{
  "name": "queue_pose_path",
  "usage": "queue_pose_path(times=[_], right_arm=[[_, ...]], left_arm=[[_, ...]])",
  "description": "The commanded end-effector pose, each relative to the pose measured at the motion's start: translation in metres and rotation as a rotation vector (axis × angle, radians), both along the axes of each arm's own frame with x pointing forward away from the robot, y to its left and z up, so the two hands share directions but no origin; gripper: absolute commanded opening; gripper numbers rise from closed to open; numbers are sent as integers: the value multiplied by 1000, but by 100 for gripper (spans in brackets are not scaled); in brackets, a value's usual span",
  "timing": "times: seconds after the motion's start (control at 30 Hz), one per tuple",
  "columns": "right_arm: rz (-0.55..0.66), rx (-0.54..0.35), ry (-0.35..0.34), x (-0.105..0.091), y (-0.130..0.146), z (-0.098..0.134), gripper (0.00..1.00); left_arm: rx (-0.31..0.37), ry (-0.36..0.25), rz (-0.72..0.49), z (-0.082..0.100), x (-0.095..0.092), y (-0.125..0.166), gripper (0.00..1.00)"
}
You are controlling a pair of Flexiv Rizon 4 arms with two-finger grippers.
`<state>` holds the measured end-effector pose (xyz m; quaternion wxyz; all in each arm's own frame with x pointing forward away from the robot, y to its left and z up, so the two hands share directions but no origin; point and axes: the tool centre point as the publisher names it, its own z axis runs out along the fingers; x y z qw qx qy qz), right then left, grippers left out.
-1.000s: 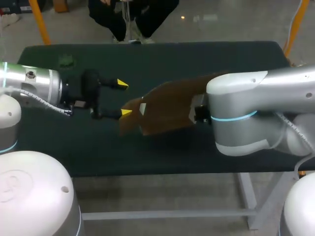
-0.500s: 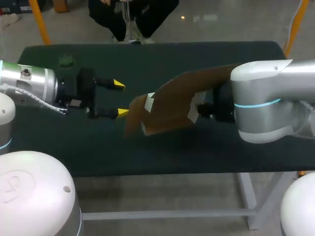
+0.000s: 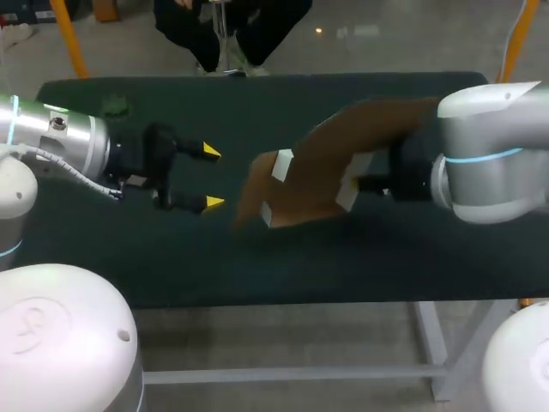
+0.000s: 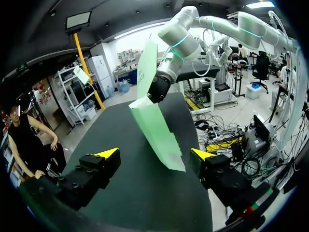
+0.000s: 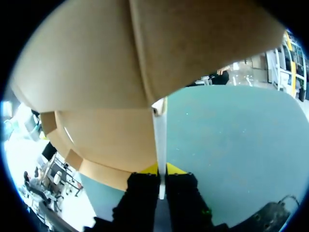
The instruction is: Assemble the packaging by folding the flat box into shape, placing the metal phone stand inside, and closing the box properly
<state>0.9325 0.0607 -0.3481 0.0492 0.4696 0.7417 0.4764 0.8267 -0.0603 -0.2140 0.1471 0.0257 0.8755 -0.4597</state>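
While tight on the flat box [image 3: 324,163], right hand [image 5: 161,170] slanted down, pointing leftward.

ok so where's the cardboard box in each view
head view: box mid-table, held by the right claw, apart from the open left claw.
left wrist view: box on edge ahead of the left claw, right claw gripping its far side.
right wrist view: box pinched between the right claw's fingers, filling most of the picture.
shared landmark: the dark table.
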Motion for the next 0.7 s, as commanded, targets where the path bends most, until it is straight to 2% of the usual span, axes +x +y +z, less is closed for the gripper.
queue_pose_path(times=[0.03,0.17,0.33,0.7], right_arm=[[200,-62,244,8,-8,7,0],[227,-111,292,9,-8,5,0],[234,-147,316,6,-7,4,0],[141,-281,367,-7,-7,-1,0]], left_arm=[[59,35,-33,1,5,6,100],[90,46,-32,-5,7,10,100],[106,56,-32,-10,7,13,100],[144,44,-34,-18,17,20,100]])
